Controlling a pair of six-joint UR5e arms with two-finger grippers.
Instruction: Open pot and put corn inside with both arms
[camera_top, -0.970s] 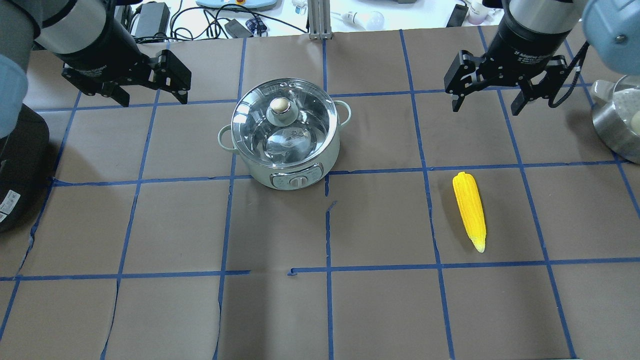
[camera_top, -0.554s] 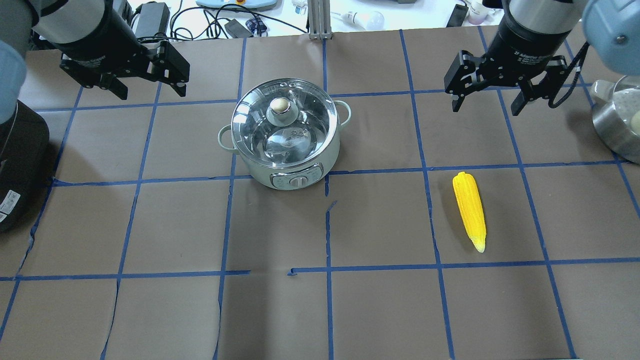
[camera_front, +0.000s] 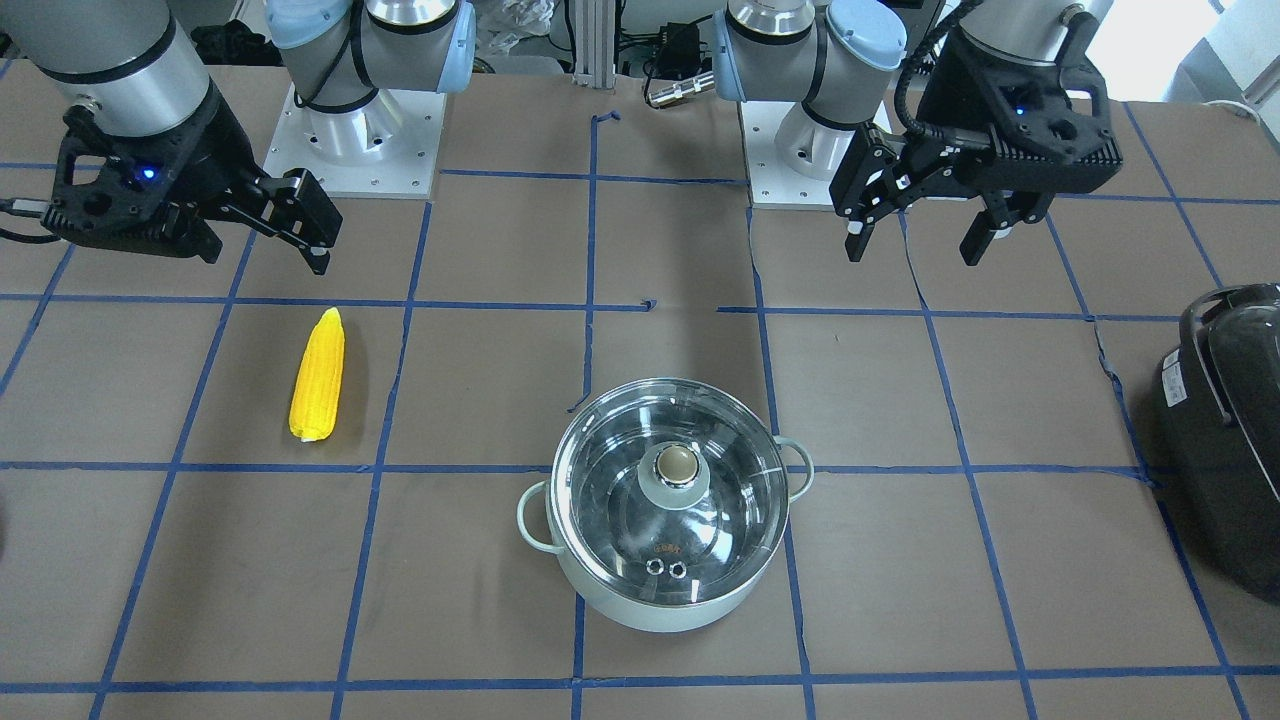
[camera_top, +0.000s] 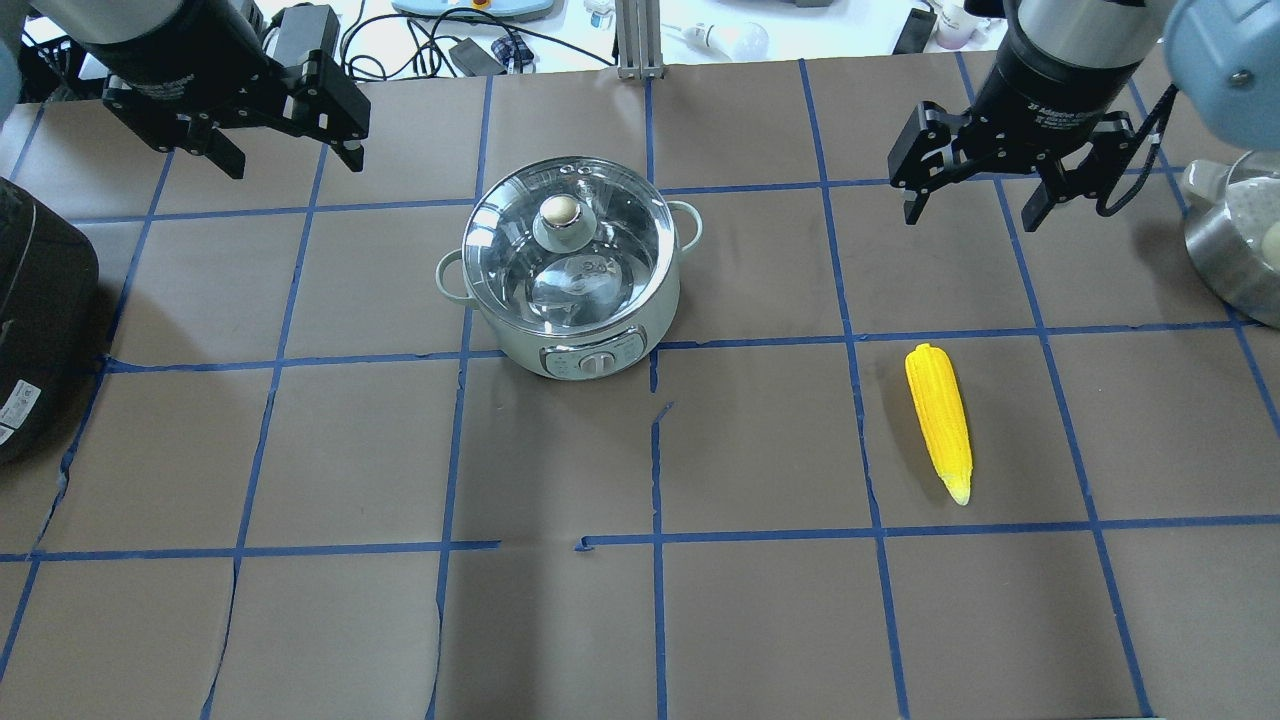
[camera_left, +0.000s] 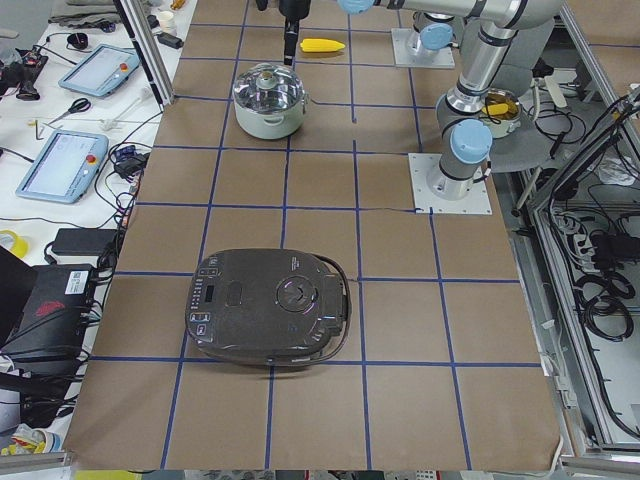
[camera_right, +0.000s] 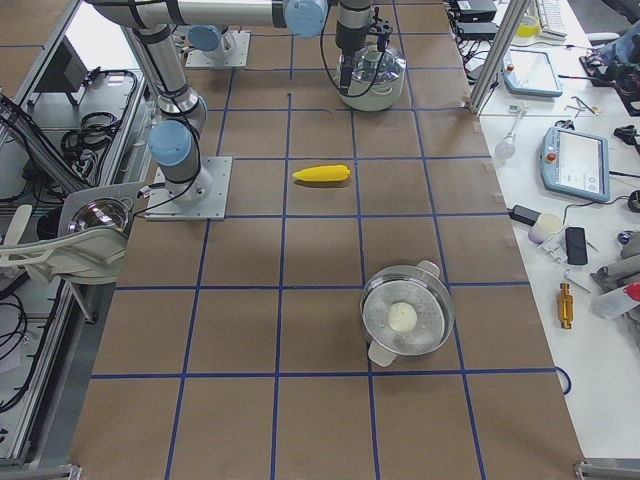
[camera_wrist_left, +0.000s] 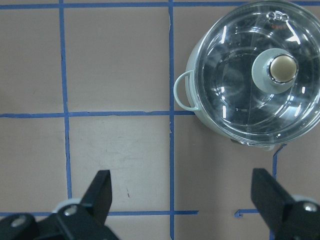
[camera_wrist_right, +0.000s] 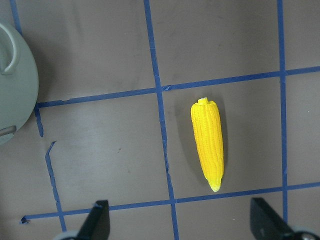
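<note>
The pale mint-green pot (camera_top: 590, 350) stands mid-table with its glass lid (camera_top: 600, 270) on and the knob (camera_top: 560, 211) upright; it also shows in the front view (camera_front: 660, 605) and the left wrist view (camera_wrist_left: 195, 80). The yellow corn (camera_top: 940, 420) lies flat on the table to the pot's right, also in the right wrist view (camera_wrist_right: 207, 142) and the front view (camera_front: 317, 375). My left gripper (camera_top: 293, 160) is open and empty, high and back-left of the pot. My right gripper (camera_top: 973, 215) is open and empty, above the table behind the corn.
A black rice cooker (camera_top: 40, 300) sits at the table's left end. A steel pot (camera_top: 1225, 265) with a white lump inside sits at the right end. Cables and devices lie beyond the far edge (camera_top: 420, 45).
My left gripper has moved toward the table's far edge, away from the pot, still open. The right gripper, pot and corn have not moved.
</note>
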